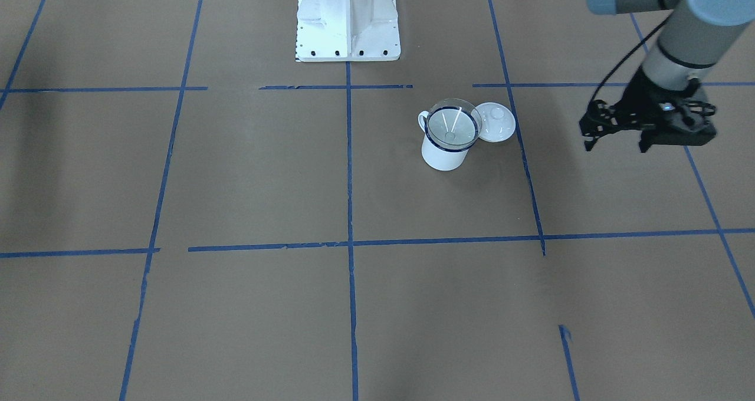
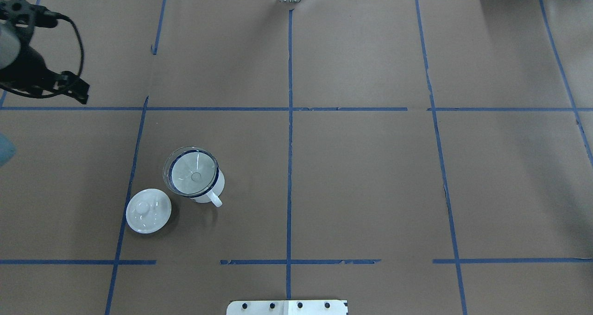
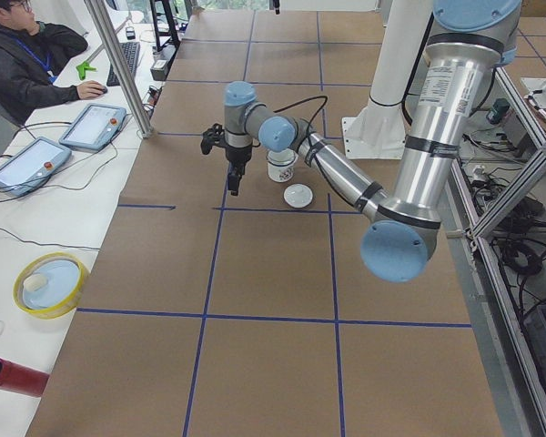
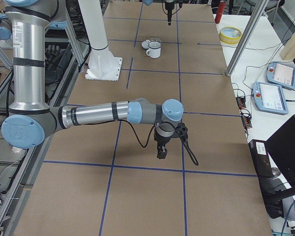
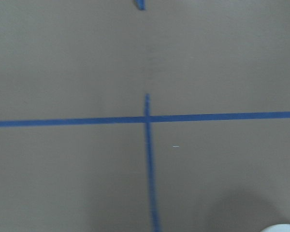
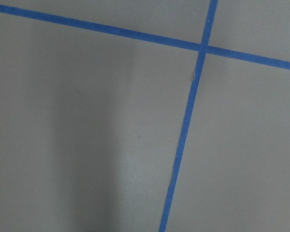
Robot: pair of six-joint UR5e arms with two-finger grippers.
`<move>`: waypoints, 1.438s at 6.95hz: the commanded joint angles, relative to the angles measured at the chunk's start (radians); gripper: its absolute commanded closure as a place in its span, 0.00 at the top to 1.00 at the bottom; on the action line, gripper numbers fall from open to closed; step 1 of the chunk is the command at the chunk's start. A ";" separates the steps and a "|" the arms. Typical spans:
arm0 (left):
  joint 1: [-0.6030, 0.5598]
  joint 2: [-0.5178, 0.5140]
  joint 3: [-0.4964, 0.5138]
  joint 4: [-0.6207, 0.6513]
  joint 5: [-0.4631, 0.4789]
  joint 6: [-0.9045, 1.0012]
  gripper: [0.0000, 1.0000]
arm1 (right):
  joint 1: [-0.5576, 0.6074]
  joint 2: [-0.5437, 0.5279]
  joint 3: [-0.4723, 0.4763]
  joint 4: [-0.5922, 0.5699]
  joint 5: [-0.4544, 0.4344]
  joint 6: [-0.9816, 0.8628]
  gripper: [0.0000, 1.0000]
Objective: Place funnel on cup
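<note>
The clear funnel sits upright in the mouth of the white cup with the dark blue rim, spout down inside. Both also show in the overhead view, funnel on cup. My left gripper hangs open and empty above the table, well to the side of the cup and away from it. It also shows in the exterior left view. My right gripper shows in the exterior right view and barely at the top edge of the exterior left view, far from the cup. I cannot tell whether it is open or shut.
A round white knobbed lid lies on the table close to the cup's side, on the left gripper's side. The robot base stands behind. A yellow bowl and a red cylinder lie off the brown mat. Operator tablets sit beside the table.
</note>
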 commanded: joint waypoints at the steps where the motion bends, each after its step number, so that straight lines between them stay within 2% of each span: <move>1: -0.306 0.209 0.048 -0.008 -0.018 0.557 1.00 | 0.000 0.000 -0.001 0.000 0.000 0.000 1.00; 2: -0.475 0.220 0.170 -0.029 -0.027 0.750 1.00 | 0.000 0.000 0.001 0.000 0.000 0.000 1.00; 3: -0.575 0.227 0.262 -0.029 -0.120 0.749 1.00 | 0.000 0.002 -0.001 0.000 0.000 0.000 1.00; 4: -0.579 0.274 0.348 -0.034 -0.216 0.760 1.00 | 0.000 0.000 -0.001 0.000 0.000 0.000 1.00; 8: -0.578 0.265 0.272 -0.043 -0.216 0.746 1.00 | 0.000 0.000 0.001 -0.002 0.000 0.000 1.00; 10: -0.576 0.262 0.272 -0.042 -0.220 0.749 1.00 | 0.000 0.000 -0.001 0.000 0.000 0.000 1.00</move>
